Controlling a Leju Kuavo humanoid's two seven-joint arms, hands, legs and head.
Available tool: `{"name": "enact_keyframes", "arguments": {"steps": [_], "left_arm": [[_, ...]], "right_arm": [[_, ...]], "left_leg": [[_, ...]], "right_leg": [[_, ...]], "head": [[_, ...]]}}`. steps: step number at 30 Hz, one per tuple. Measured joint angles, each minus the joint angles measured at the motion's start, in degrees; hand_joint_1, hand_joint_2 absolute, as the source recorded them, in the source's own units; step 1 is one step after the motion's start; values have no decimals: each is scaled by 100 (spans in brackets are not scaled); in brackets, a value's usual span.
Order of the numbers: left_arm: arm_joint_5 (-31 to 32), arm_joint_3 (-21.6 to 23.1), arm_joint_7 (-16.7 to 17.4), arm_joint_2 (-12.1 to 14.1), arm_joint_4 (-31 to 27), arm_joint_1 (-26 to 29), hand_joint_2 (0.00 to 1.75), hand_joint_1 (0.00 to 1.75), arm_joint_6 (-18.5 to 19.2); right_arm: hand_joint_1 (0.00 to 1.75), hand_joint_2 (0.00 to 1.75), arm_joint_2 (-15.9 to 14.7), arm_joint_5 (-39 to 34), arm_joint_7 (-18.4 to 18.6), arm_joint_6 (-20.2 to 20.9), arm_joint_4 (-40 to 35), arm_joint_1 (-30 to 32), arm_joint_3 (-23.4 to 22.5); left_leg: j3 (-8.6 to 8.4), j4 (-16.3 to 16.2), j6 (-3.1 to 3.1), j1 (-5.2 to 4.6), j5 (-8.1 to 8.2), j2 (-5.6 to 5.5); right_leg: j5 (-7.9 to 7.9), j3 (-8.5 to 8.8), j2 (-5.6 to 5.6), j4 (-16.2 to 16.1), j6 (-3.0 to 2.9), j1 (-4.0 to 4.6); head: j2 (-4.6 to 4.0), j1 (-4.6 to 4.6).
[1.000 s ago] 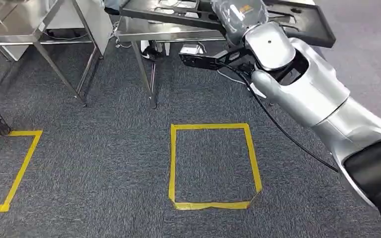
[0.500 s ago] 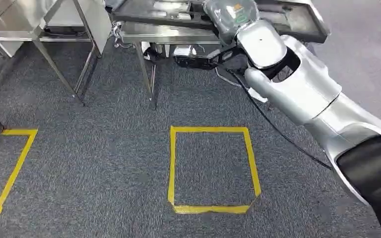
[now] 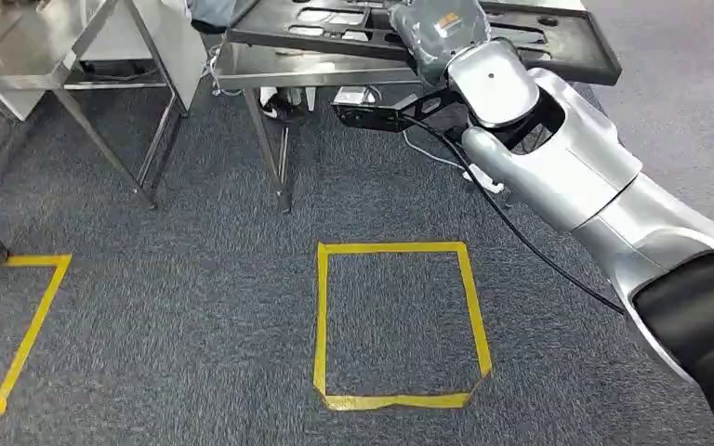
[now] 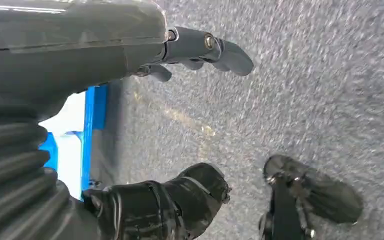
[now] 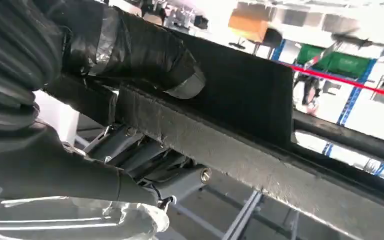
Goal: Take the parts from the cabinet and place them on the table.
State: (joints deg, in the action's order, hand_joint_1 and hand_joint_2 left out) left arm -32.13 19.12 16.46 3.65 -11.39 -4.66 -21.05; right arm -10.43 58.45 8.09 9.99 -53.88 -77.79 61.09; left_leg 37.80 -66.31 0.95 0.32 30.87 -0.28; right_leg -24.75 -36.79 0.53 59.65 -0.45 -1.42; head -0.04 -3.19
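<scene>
Over the steel table [image 3: 270,70] | right hand [image 5: 145,55] grips black tray [image 3: 576,42] | left hand [image 4: 130,125] empty, fingers apart

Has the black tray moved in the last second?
Yes, slightly: the black tray in the right hand has shifted farther from the yellow floor square, over the steel table.

Matt black tray [image 3: 576,51], seemingly plastic

One black tray [image 3: 576,51], two steel tables [image 3: 316,70].
</scene>
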Motion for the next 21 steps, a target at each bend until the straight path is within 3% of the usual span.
{"name": "enact_keyframes", "arguments": {"steps": [2,3,4,5,7,9,11,12,13,14,17,18,19,20,21], "left_arm": [[0,15,13,2,0,-2,175,0,-2],[0,22,15,0,0,1,175,0,-2],[-4,24,26,-4,0,9,175,0,-2],[-7,26,31,-4,0,12,175,0,-2],[-7,26,31,0,2,12,175,0,-9],[-9,31,33,2,0,8,175,0,-30],[-9,35,31,2,0,-9,175,0,-37],[-11,37,31,2,0,-14,175,0,-37],[-11,37,33,0,0,7,175,0,-37],[-22,37,33,0,0,18,175,0,-37],[-24,39,31,0,0,-2,175,0,-35],[-24,42,31,0,0,-12,175,0,-35],[-26,42,31,0,0,-10,175,0,-33],[-24,42,31,0,0,-1,175,0,-28],[-24,42,31,0,0,7,175,0,-24]], "right_arm": [[175,175,-2,-2,2,15,0,28,7],[175,175,-2,-2,2,15,0,52,20],[175,175,-2,-4,2,15,0,72,26],[175,175,-2,-4,2,15,0,77,26],[175,175,-2,-4,9,11,0,67,26],[175,175,-2,-4,11,4,0,47,26],[175,175,-4,-4,9,4,2,62,28],[175,175,-4,-4,9,4,0,59,28],[175,175,-9,-7,9,2,-2,61,26],[175,175,-24,-7,11,2,-2,46,26],[175,175,-37,-7,-7,9,-2,51,33],[175,175,-46,-7,-9,9,0,82,37],[175,175,-55,-6,-9,9,2,106,42],[175,175,-55,-6,-18,9,4,115,44],[175,175,-55,-7,-24,9,7,110,44]], "left_leg": [[496,-829,36,19,229,1],[648,-1002,43,24,191,1],[641,-874,42,29,0,1],[529,-537,31,30,-263,2],[107,482,-30,25,-851,1],[-60,791,-83,-39,-711,-8],[-59,757,-123,-55,-686,-9],[-101,817,-156,-53,-692,-9],[-202,921,-197,31,-720,8],[-263,960,-223,14,-704,11],[-330,949,-297,7,-630,17],[-345,932,-300,7,-595,16],[-371,918,-295,8,-561,2],[-407,894,-281,14,-519,-9],[-455,864,-261,17,-464,-19]], "right_leg": [[-42,44,11,0,-23,3],[-71,81,17,0,-19,3],[-100,127,25,0,-17,2],[-132,171,32,0,-3,2],[-198,268,34,-7,27,-1],[-226,272,46,-19,85,25],[-225,296,41,-91,144,10],[-230,339,42,-125,182,22],[-259,328,14,-89,207,21],[-320,281,-12,64,211,39],[-774,-459,-13,1329,228,37],[-792,-667,-13,1595,237,35],[-652,-728,-17,1560,241,27],[-415,-653,-22,1296,238,19],[-85,-457,-32,787,227,15]], "head": [[0,-4],[0,-2],[0,-4],[0,-4],[0,-2],[0,4],[0,-7],[0,2],[0,7],[0,33],[0,50],[0,52],[0,57],[0,52],[0,55]]}}
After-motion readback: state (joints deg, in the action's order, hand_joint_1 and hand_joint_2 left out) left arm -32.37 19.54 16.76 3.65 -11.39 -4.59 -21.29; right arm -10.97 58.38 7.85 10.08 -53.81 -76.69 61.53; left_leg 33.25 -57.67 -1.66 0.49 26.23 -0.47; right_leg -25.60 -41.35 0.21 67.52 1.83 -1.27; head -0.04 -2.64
